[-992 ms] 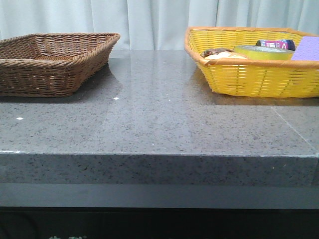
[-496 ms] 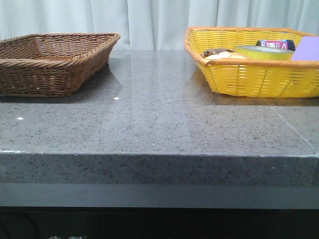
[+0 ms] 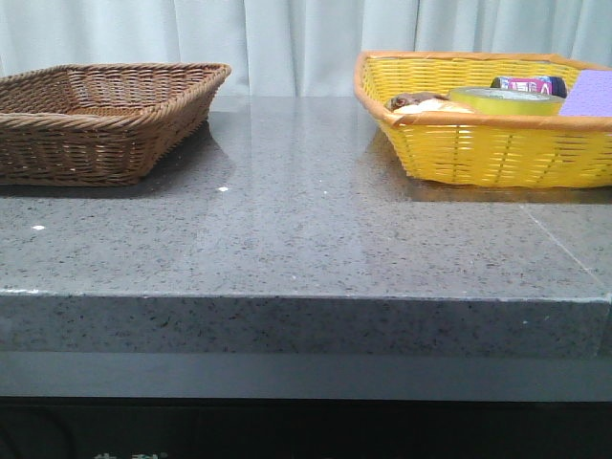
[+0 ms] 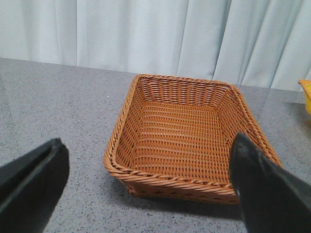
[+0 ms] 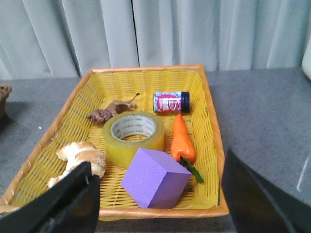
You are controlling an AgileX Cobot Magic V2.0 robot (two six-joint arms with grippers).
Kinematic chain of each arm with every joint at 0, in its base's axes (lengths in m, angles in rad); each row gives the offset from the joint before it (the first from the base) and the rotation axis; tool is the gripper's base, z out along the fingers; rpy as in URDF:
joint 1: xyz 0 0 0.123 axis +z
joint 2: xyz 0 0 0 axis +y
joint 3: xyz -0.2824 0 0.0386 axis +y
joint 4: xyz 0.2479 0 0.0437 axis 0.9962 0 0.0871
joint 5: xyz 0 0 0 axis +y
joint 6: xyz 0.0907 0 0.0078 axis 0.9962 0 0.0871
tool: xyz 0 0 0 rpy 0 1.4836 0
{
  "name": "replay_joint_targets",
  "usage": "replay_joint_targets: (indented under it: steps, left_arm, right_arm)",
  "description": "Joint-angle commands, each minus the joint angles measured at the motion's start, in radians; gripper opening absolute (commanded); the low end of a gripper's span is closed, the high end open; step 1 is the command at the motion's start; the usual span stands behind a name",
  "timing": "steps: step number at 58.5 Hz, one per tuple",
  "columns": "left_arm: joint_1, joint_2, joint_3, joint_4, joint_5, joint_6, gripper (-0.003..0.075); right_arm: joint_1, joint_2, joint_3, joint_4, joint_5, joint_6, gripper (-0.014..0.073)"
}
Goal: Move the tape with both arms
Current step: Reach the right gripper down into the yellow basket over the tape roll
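Note:
The yellow tape roll (image 5: 133, 137), white core with green lettering, lies flat in the middle of the yellow basket (image 5: 210, 121). In the front view the tape (image 3: 504, 99) shows just above the rim of the yellow basket (image 3: 478, 153) at the right back. My right gripper (image 5: 158, 204) is open and empty, hanging before the basket's near rim. My left gripper (image 4: 148, 189) is open and empty, before the empty brown basket (image 4: 121, 145). No gripper shows in the front view.
The yellow basket also holds a purple foam cube (image 5: 155, 178), an orange carrot (image 5: 181, 140), a purple-labelled can (image 5: 171, 102), bread (image 5: 82, 158) and a brown dried piece (image 5: 109, 110). The brown basket (image 3: 105, 120) stands at the left back on the grey stone table (image 3: 306, 239).

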Motion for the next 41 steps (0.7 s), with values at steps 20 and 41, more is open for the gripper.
replay_joint_targets:
  steps: [20,41]
  left_arm:
    - [0.002,0.01,-0.037,-0.002,-0.08,-0.003,0.0658]
    - [0.002,0.01,-0.037,-0.002,-0.078,-0.003,0.0658]
  right_arm:
    - [-0.008,0.545,-0.45,0.001,0.077,-0.003,0.0536]
    - [-0.007,0.907,-0.708,0.002,0.152,-0.003,0.0536]
